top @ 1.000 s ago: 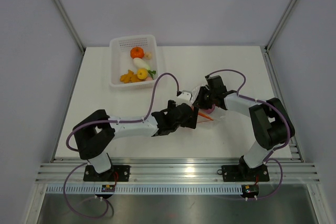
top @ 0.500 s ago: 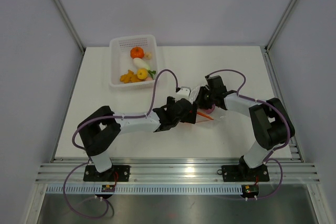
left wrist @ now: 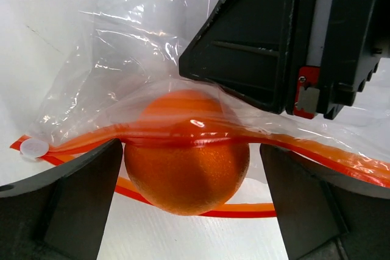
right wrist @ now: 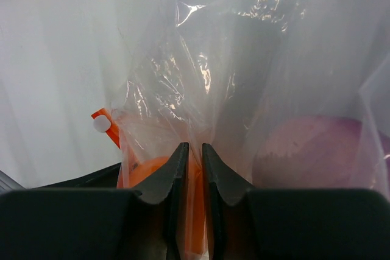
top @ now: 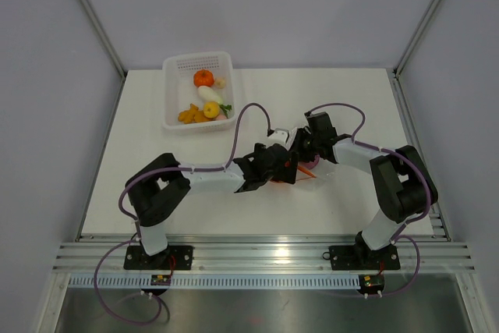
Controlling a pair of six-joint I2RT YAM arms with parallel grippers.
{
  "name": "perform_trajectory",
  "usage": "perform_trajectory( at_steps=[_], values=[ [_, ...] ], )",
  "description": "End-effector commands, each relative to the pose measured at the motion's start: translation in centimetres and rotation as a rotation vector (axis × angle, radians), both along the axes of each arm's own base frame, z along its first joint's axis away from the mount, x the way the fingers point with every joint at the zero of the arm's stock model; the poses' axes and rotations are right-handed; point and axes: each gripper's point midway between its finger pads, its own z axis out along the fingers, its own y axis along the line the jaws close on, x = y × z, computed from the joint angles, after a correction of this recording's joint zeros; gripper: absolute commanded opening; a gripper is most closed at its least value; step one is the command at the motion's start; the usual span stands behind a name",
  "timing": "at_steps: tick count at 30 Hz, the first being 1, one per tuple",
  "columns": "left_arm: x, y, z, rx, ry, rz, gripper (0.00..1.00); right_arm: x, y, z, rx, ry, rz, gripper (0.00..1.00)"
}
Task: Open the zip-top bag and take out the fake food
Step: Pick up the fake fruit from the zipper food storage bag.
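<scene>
The zip-top bag (right wrist: 183,59) lies on the table (top: 156,161) right of centre, between the two grippers and well apart from the white basket (top: 195,57) at the far left. The right gripper (right wrist: 194,150) has its fingers nearly together, clamped on a fold of the clear film near the red-orange zipper strip (left wrist: 329,156). The left gripper (top: 284,169) stands with its fingers (left wrist: 79,199) wide apart, one on each side of an orange ball (left wrist: 183,168) that sits in the bag's mouth, one line of the strip draped over its top and the other passing under it. Neither finger seems to touch the ball yet. A purple piece (right wrist: 311,150) shows further inside the bag, to the right in the right wrist view.

The film looks thin, limp and crinkly. It probably weighs next to nothing and would slide or bunch if it were pushed rather than pinned, so the pinch on it matters as an anchor. The strip is the stiffest part and the surest place to grip the bag.

The ball looks smooth, hard and light, likely hollow plastic, so it could squirt out of a squeeze placed off centre. The best hold is across its widest part, with the fingers clear of the strip so that no film is caught in the grip.
</scene>
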Motion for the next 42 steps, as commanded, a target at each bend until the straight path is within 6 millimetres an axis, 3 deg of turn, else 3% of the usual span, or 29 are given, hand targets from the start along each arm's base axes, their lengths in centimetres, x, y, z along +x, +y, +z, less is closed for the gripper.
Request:
perform_trajectory(
  at_steps=[1, 5, 11, 16, 20, 28, 31, 35, 36, 37, 42],
  values=[
    [1.0, -2.2, 1.5, -0.072, -0.027, -0.023, 0.98, 0.3, 0.9, 1.0, 0.032, -0.026, 0.02, 0.21],
    [0.7, -2.1, 1.0, -0.07, -0.009, -0.022, 0.92, 0.3, 0.8, 0.9, 0.029, -0.022, 0.018, 0.21],
    [0.5, -1.9, 1.4, -0.076, -0.01, -0.026, 0.69, 0.5, 0.6, 0.7, 0.012, -0.022, 0.008, 0.2],
    [-0.1, -2.1, 2.3, -0.103, -0.004, -0.055, 0.55, 1.0, -0.1, 0.3, -0.009, -0.015, -0.019, 0.1],
    [-0.7, -2.5, 3.2, -0.131, 0.008, -0.089, 0.54, 1.7, -1.5, 0.1, -0.012, -0.009, -0.07, 0.07],
    [-0.8, -1.1, 5.6, -0.149, -0.003, -0.082, 0.55, 2.7, -4.4, -0.1, -0.02, -0.007, -0.184, 0.04],
    [-0.2, 0.2, 6.3, -0.159, 0.009, -0.053, 0.56, 2.9, -5.5, 0.2, -0.032, -0.019, -0.234, 0.03],
    [2.1, 3.7, 5.9, -0.202, 0.056, 0.046, 0.55, 2.9, -6.1, 0.8, -0.037, -0.049, -0.264, 0.04],
    [2.3, 4.1, 7.1, -0.247, 0.057, 0.041, 0.55, 2.7, -6.0, 0.7, -0.036, -0.05, -0.261, 0.05],
    [3.3, 5.7, 6.9, -0.261, 0.07, 0.085, 0.55, 2.7, -6.1, 0.9, -0.031, -0.056, -0.264, 0.05],
    [6.5, 8.8, 10.4, -0.321, -0.016, 0.207, 0.55, 2.6, -5.7, 0.6, -0.02, -0.042, -0.246, 0.05]
  ],
)
